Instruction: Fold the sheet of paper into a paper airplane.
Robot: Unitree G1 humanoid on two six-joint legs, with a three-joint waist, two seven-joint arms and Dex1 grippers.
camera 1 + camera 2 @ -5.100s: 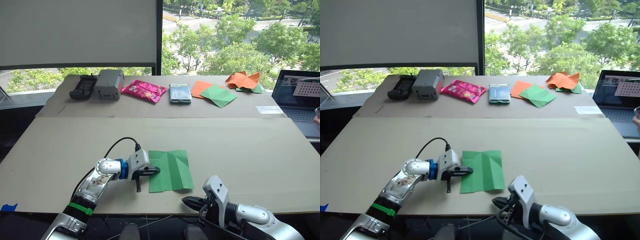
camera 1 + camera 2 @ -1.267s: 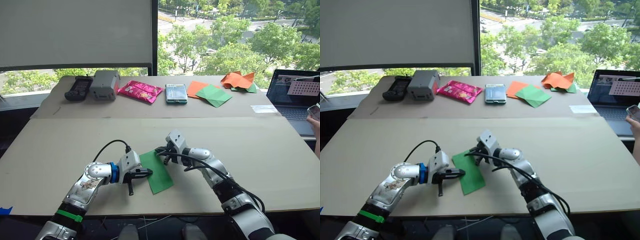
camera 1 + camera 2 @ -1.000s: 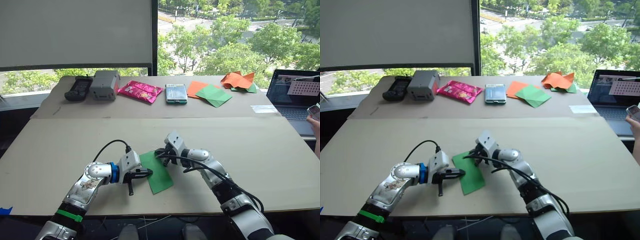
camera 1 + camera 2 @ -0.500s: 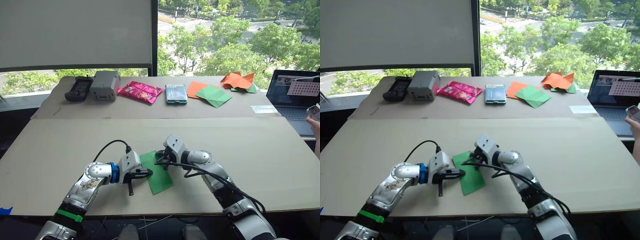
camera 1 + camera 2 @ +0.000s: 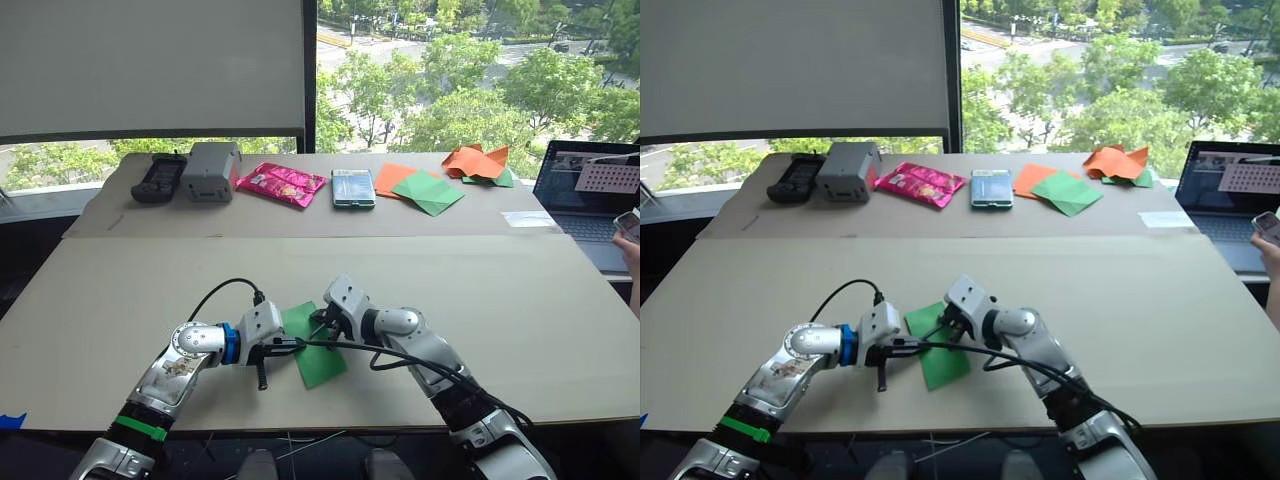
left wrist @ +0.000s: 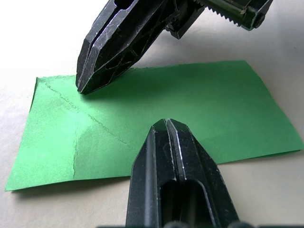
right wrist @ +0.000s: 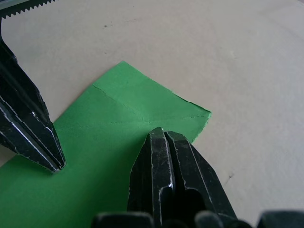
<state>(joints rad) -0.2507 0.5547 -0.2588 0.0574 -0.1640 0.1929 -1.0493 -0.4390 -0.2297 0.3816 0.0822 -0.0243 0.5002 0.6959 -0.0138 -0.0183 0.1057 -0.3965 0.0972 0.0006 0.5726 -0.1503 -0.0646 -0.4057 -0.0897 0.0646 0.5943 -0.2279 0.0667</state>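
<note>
The sheet of paper (image 5: 322,358) lies folded into a narrow bright green strip on the near table, angled slightly, with crease lines showing (image 6: 199,109). My left gripper (image 5: 296,343) is shut, and its tip rests on the strip's left long edge. My right gripper (image 5: 320,333) is also shut and presses its tip down on the strip close beside the left one. In the right wrist view my own shut tip (image 7: 161,133) sits near the strip's far corner, and the left gripper's tip (image 7: 53,164) touches the paper nearby.
On the back table sit a black device (image 5: 158,177), a grey box (image 5: 211,169), a pink packet (image 5: 282,183), a small pack (image 5: 353,187), flat orange and green sheets (image 5: 424,187) and a crumpled paper heap (image 5: 484,160). A laptop (image 5: 590,190) stands at the far right.
The wide sheet of five seconds ago is now a narrow folded strip. In the last second my right gripper slid along it toward me, closer to the left gripper, which stayed put.
</note>
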